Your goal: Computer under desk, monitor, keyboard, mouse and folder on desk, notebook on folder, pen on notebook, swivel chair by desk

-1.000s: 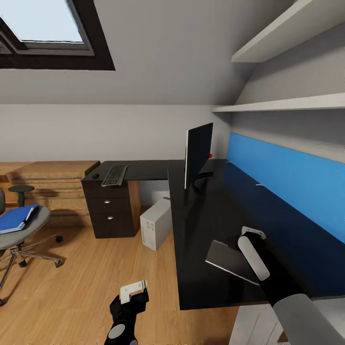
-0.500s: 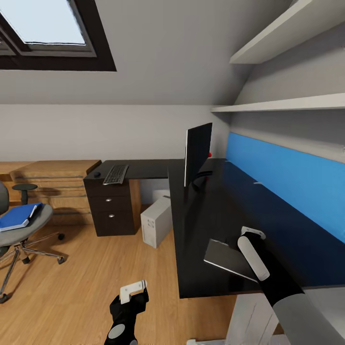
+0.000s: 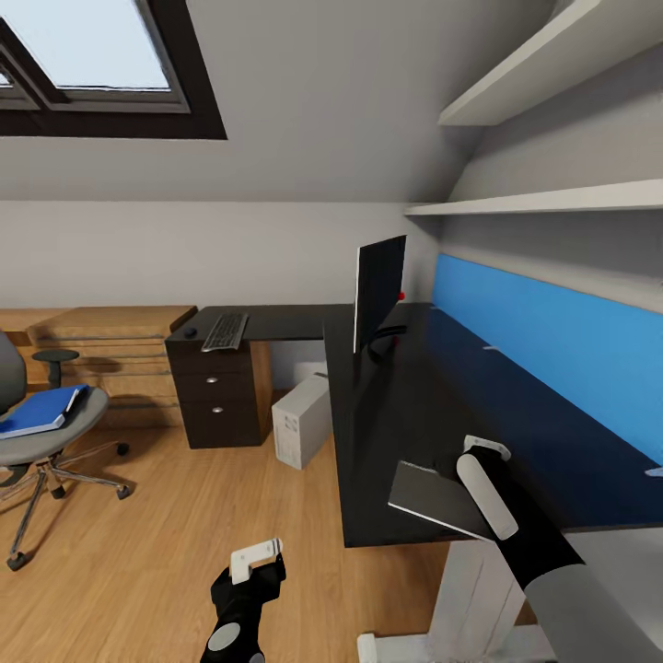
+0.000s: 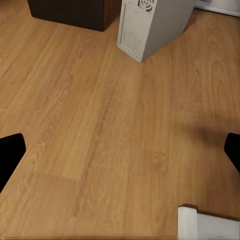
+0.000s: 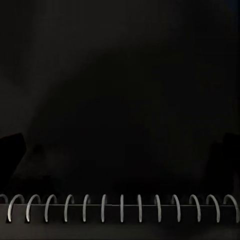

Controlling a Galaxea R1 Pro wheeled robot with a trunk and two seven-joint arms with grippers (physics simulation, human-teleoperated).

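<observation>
Bedroom counter (image 3: 396, 414) lies under our notebook (image 3: 433, 497); the right claw (image 3: 486, 448) holds it at its spiral edge, left claw (image 3: 255, 559) open. Notebook overhangs the edge; a nudge could drop it.

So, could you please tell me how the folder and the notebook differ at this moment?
The folder is blue, while the notebook looks dark grey with a pale edge. The folder lies on the swivel chair, whereas the notebook is held above the desk near its front edge. The folder has no arm near it; the notebook is in the right gripper. Both are flat.
</observation>
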